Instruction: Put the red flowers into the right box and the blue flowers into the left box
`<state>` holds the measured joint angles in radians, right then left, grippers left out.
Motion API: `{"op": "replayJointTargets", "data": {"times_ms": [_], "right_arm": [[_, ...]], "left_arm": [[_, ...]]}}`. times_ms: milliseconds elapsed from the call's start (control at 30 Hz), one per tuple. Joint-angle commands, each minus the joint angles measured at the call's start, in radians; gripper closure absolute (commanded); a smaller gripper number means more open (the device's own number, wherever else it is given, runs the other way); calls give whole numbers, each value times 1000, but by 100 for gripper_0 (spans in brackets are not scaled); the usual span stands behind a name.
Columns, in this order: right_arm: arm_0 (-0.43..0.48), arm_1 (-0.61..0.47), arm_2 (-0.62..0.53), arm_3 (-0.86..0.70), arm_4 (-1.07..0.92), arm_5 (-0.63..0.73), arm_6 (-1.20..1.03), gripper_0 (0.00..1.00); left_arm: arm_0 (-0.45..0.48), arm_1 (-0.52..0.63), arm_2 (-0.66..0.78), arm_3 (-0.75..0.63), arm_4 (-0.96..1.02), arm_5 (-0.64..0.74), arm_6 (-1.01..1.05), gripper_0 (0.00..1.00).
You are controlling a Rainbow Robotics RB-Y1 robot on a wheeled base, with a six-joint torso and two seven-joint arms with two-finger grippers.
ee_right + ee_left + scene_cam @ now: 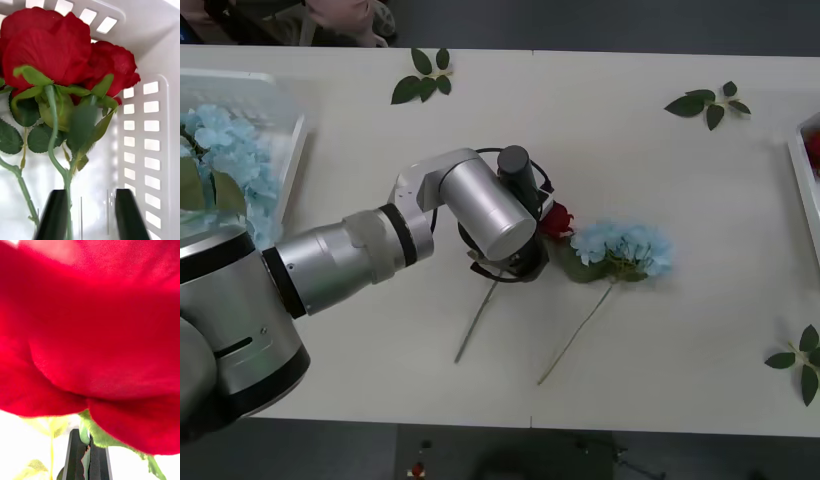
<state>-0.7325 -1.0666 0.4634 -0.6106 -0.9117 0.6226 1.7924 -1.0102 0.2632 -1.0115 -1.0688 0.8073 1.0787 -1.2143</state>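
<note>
A red flower (556,221) lies mid-table, its stem (477,322) running toward the front edge. My left gripper (88,459) is shut on the green base just under the bloom (93,333); from the front, the wrist (492,215) covers its fingers. A blue flower (625,248) lies right beside it on the table. More blue flowers (225,150) fill the left box (292,140). My right gripper (92,219) is open inside the slotted right box (150,123), behind two red flowers (56,48) whose stems pass near one finger. The right box's edge (802,190) shows at the table's right.
Loose green leaf sprigs lie at the back left (423,78), back right (710,103) and front right (800,362). The blue flower's thin stem (575,340) slants toward the front edge. Bare tabletop lies between the flowers and the right box.
</note>
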Motion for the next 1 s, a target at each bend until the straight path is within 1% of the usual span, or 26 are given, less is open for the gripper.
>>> {"op": "replayJointTargets", "data": {"times_ms": [33, 67, 133, 167, 233, 267, 300, 333, 400, 467, 500, 533, 600, 633, 700, 800, 867, 1000], "right_arm": [[-18, 17, -20, 25, -12, -18, 19, 39], [-18, 20, -19, 25, -18, -20, 21, 38], [-18, 22, -19, 25, -50, -18, 24, 36], [-18, 24, -19, 20, -78, -17, 30, 34], [-18, 24, -19, 3, -112, 6, 41, 32], [-18, 24, -19, -24, -154, 45, 47, 30], [-16, 22, -19, -38, -173, 60, 50, 29], [-15, 20, -19, -75, -214, 91, 61, 27], [7, 2, -23, -175, -325, 132, 105, 25], [58, -32, -28, -324, -469, 137, 145, 25], [77, -42, -28, -371, -516, 135, 153, 24], [117, -67, -29, -459, -618, 126, 159, 24], [191, -105, -40, -612, -773, 100, 170, 22], [211, -115, -43, -661, -805, 88, 174, 21], [305, -144, -72, -825, -902, 6, 186, 20], [397, -144, -123, -982, -971, -78, 196, 20], [459, -131, -164, -1078, -1024, -132, 206, 20], [533, -98, -244, -1184, -1089, -158, 223, 20]], "left_arm": [[-25, 139, 65, -154, -13, 9, 25, 100], [-25, 217, 91, -234, 15, 7, 24, 100], [-25, 315, 129, -338, 82, -14, 19, 100], [-25, 370, 162, -404, 167, -45, 13, 100], [-25, 424, 206, -468, 290, -94, -10, 100], [-21, 444, 254, -516, 383, -140, -67, 100], [-18, 442, 275, -533, 408, -161, -93, 100], [-4, 424, 315, -562, 443, -194, -119, 100], [39, 343, 379, -585, 474, -292, -117, 100], [93, 235, 412, -579, 478, -433, -119, 100], [104, 208, 416, -571, 463, -468, -122, 100], [113, 151, 416, -553, 429, -517, -122, 100], [102, 70, 416, -500, 357, -548, -146, 100], [98, 51, 418, -487, 342, -553, -154, 100], [78, 1, 427, -448, 311, -553, -157, 100], [76, -9, 442, -444, 303, -554, -157, 100], [78, 10, 447, -457, 339, -553, -160, 100], [78, 39, 447, -480, 380, -553, -169, 100]]}}
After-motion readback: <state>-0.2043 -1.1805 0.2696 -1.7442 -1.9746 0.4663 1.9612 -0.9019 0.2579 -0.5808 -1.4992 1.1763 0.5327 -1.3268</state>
